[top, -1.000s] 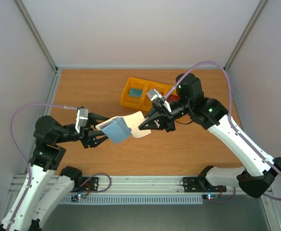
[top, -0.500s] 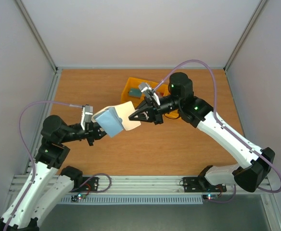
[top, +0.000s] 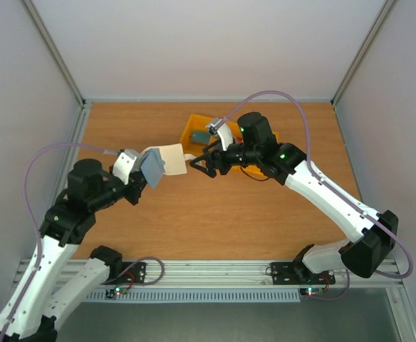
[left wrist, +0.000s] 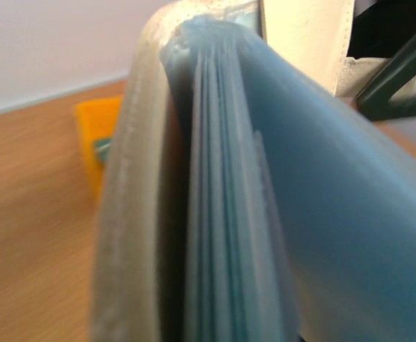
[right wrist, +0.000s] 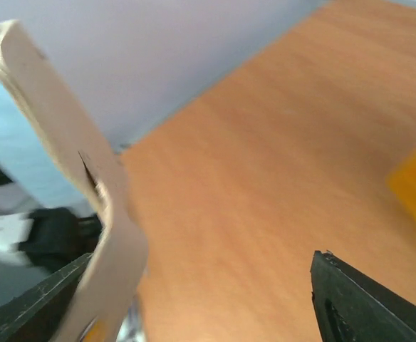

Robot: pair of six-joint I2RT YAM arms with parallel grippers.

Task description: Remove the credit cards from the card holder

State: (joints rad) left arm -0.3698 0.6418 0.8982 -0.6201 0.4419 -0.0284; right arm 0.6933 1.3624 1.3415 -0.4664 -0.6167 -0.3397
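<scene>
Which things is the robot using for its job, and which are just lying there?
For the job: card holder, held by the left gripper; right gripper, open beside it; teal card; yellow tray, which has the teal card in it.
Just lying about: table.

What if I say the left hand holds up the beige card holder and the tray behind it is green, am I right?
Almost. The left gripper does hold up the card holder, but the tray behind it is yellow; the top view shows it.
</scene>
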